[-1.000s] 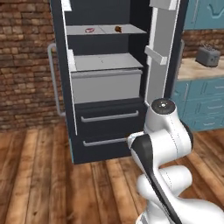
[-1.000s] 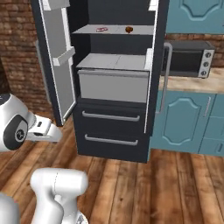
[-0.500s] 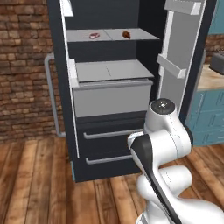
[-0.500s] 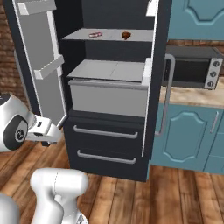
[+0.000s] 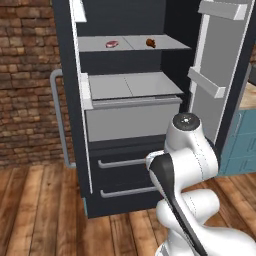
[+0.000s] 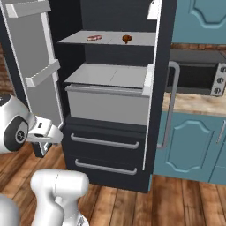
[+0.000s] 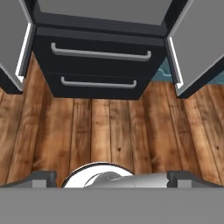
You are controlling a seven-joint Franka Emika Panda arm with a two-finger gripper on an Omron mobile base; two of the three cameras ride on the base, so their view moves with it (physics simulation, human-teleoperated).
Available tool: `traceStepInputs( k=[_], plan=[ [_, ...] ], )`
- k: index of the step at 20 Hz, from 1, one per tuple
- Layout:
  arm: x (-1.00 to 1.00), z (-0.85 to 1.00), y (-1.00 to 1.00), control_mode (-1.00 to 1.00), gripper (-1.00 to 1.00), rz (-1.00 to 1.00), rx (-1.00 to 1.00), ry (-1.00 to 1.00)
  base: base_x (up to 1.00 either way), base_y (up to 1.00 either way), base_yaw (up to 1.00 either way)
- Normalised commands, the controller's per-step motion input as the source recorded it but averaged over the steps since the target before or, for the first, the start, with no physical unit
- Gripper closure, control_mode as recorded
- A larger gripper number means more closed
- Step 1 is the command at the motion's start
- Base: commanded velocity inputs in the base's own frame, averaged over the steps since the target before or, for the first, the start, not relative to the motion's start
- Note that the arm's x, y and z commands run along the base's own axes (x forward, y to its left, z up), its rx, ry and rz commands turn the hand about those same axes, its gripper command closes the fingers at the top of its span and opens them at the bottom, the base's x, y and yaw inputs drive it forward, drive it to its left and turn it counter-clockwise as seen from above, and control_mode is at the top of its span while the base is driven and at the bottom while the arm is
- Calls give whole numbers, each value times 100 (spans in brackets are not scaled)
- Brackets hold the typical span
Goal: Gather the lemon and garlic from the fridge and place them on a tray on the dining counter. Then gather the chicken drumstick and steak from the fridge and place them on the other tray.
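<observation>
Base rolled closer to the open fridge (image 5: 130, 165), flat pink steak (image 5: 111, 44) on shelf, tool (image 7: 112, 177) fingers apart

Steak (image 5: 111, 44) lies flat on open fridge (image 5: 130, 195) shelf.

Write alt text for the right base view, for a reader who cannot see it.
An open black fridge fills the middle, both doors swung wide, with a steak and a chicken drumstick apart on its upper shelf above a grey bin and two closed drawers. The white robot arm sits low at left; teal cabinets stand at right.
</observation>
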Motion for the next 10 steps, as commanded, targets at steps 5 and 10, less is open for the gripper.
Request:
traceStepInputs(
  k=[5, 10],
  plan=[
    [1, -7, -32, -100, -100, 2, 6, 0, 0, 0, 0],
    [0, -6, -63, -100, -100, 7, 13, -1, 0, 0, 0]
  ],
)
